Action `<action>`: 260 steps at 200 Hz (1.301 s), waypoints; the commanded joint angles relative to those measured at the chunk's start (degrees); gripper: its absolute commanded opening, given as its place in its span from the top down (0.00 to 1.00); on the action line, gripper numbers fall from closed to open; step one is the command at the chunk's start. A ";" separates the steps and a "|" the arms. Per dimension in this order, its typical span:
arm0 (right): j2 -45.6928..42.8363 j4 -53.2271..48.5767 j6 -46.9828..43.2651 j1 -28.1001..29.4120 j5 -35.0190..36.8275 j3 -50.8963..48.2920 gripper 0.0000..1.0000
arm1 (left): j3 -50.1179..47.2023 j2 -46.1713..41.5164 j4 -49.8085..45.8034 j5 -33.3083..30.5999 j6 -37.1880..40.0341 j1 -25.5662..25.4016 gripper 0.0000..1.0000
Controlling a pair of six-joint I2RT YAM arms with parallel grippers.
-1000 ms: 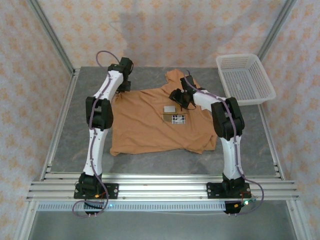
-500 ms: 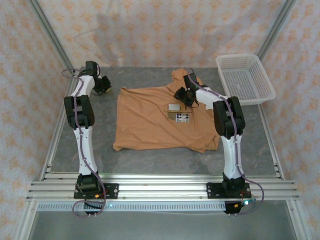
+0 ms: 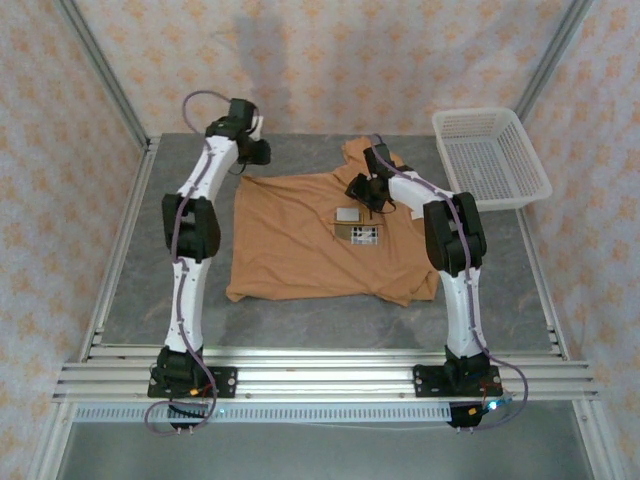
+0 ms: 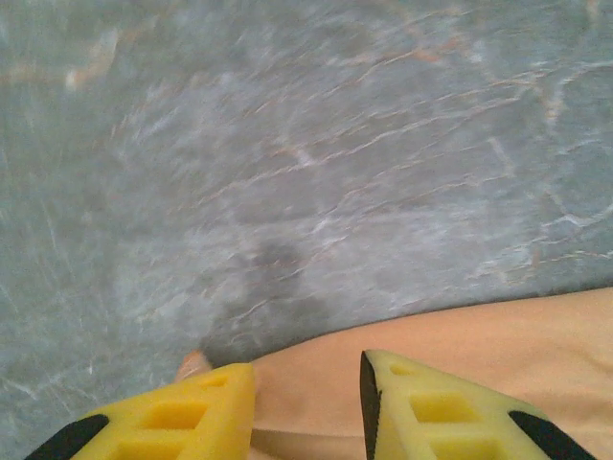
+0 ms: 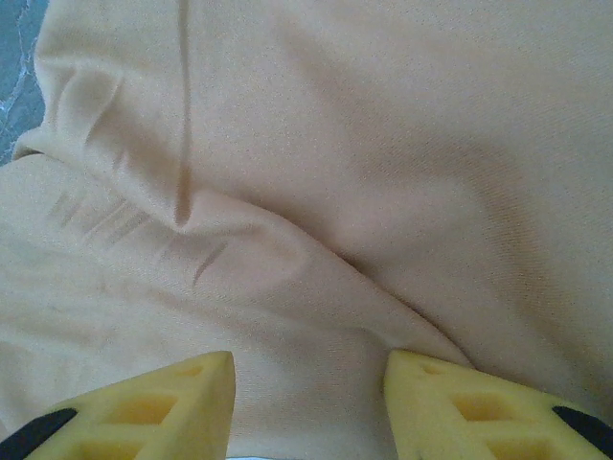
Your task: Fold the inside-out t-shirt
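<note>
On the table [image 3: 330, 320] you have the t-shirt [image 3: 290, 250] spread flat at the middle, with its white labels [image 3: 357, 232] facing up. At the shirt's far left corner your left gripper [image 3: 256, 152] hangs over the cloth's edge with its jaws parted, released. Your right gripper [image 3: 362, 192] sits low over the far right part of the shirt. Its jaws are also apart, either side of a raised crease, and clamp nothing. A white basket [image 3: 490, 155] stands far right.

A robotics lab cell: aluminium-profile frame [image 3: 100, 75], patterned cloth walls [image 3: 330, 60], grey stone-look surface [image 3: 140, 290], left arm [image 3: 190, 230] and right arm [image 3: 455, 240] bolted to the near rail [image 3: 320, 375]
</note>
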 commanded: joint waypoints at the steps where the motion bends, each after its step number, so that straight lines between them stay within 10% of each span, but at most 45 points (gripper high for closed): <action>1: 3.05 -6.20 -1.09 0.65 0.01 -0.11 0.54 | 4.21 4.39 -9.03 -16.34 10.51 -2.02 0.65; 45: 3.38 -6.66 -1.56 0.73 -0.24 0.23 0.54 | -0.33 3.10 -5.65 -26.32 12.67 -2.99 0.60; 187: 4.08 -8.24 -1.63 0.67 -0.06 2.62 0.54 | 2.19 7.88 -7.85 -22.87 11.40 -1.50 0.50; 260: 4.01 -8.83 -2.01 0.70 -0.43 2.72 0.62 | 6.42 10.72 -7.90 -22.90 9.59 -0.13 0.73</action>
